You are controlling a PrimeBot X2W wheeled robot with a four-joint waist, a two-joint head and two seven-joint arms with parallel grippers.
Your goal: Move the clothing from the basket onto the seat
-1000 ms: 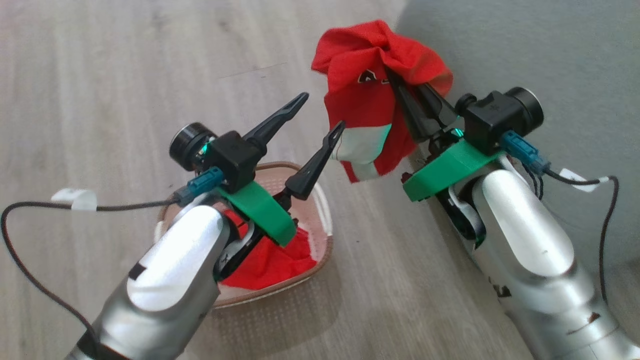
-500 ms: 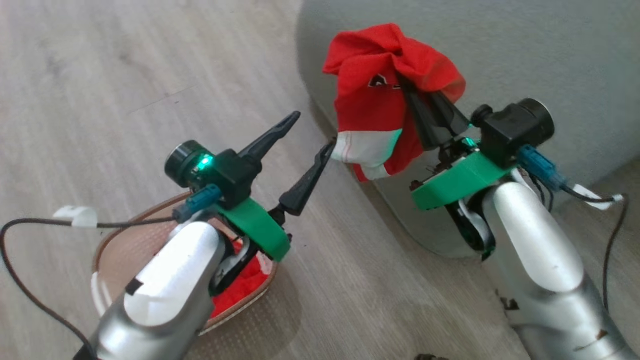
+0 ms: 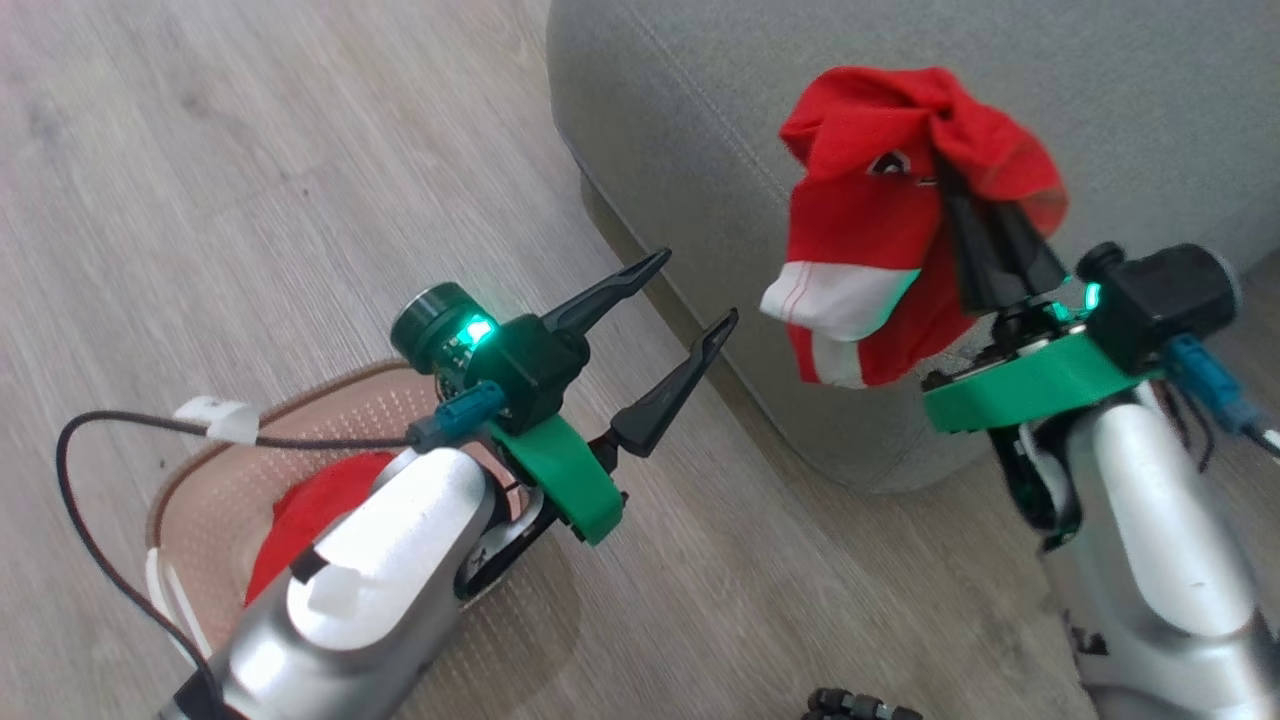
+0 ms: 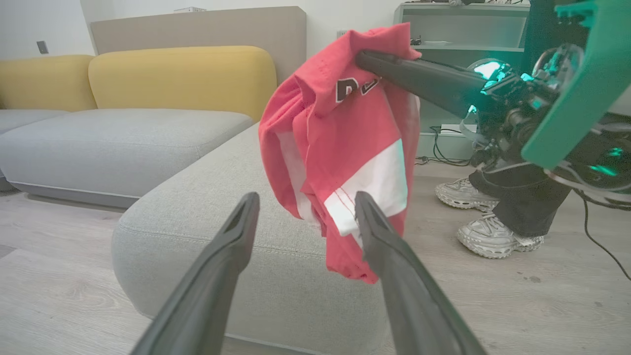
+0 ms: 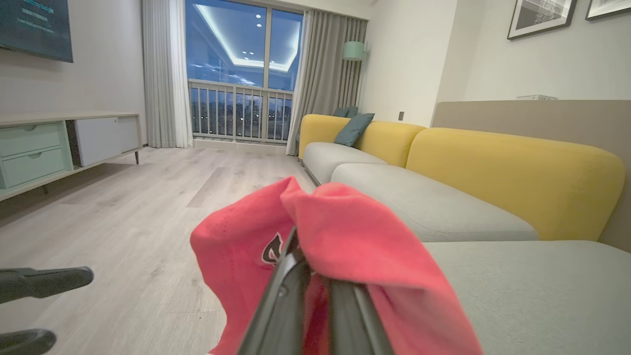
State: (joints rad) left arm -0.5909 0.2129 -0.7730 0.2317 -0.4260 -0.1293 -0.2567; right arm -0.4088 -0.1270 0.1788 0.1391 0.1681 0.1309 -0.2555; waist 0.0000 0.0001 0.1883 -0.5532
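Pinches the trimmed red garment [image 3: 860, 230] in the right gripper [image 3: 945, 185], fingers closed tight on a bunched fold near the printed lettering. Holds it in the air over the rounded front corner of the grey seat [image 3: 700, 100], seemingly clear of the cushion, though hard to judge. Holds the left gripper [image 3: 700, 288] spread wide and empty, near the hanging white hem. Shows the plain red garment [image 3: 310, 505] lying in the basket [image 3: 215, 470] on the wood floor [image 3: 250, 200], partly hidden under the left forearm.
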